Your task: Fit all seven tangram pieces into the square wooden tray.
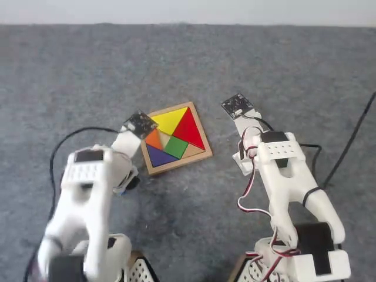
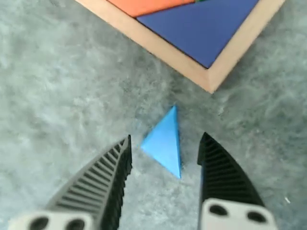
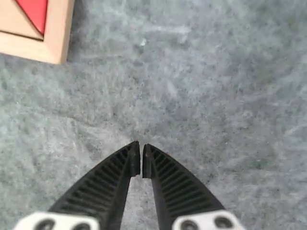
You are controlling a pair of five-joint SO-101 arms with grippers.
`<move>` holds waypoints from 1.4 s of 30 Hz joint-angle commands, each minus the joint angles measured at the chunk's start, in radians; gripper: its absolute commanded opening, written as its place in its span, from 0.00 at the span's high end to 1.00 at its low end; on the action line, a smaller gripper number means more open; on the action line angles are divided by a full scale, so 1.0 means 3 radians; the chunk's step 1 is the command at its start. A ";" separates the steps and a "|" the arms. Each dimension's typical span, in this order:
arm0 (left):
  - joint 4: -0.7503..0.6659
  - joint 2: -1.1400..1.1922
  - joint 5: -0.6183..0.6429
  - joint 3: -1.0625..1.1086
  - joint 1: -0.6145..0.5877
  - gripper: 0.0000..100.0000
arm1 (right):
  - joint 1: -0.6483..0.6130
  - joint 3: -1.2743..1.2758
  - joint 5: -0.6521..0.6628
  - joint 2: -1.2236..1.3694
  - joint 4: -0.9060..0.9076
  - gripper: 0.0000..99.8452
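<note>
Wooden tray looks nearly full; your blue triangle lies outside, between the wide-spread fingers of the left gripper (right gripper pinched together, empty).

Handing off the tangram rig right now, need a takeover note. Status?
Left pincer: open, straddling the light blue triangle on the table off a tray corner, not gripped.
Right pincer: shut, empty, above the table by the tray's red side.
Done: yellow, red, orange, green, dark blue pieces seated.
To do: grasp the triangle, seat it, likely in the wood-coloured gap between orange, yellow and green.
</note>
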 commanded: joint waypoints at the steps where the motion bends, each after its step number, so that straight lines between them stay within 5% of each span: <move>1: 0.0092 0.1038 -0.0015 -0.0647 -0.0066 0.78 | 0.0049 -0.0148 -0.0020 0.0008 -0.0043 0.99; 18: 0.0404 0.1575 0.0256 -0.1215 -0.0148 0.76 | 0.0049 -0.0148 -0.0020 0.0008 -0.0049 0.99; 28: 0.0987 0.2399 0.0256 -0.1961 -0.0148 0.78 | 0.0054 -0.0148 -0.0020 0.0003 -0.0049 0.99; 42: 0.1059 0.2404 -0.0082 -0.1936 -0.0143 0.78 | 0.0059 -0.0148 -0.0020 -0.0018 -0.0049 0.99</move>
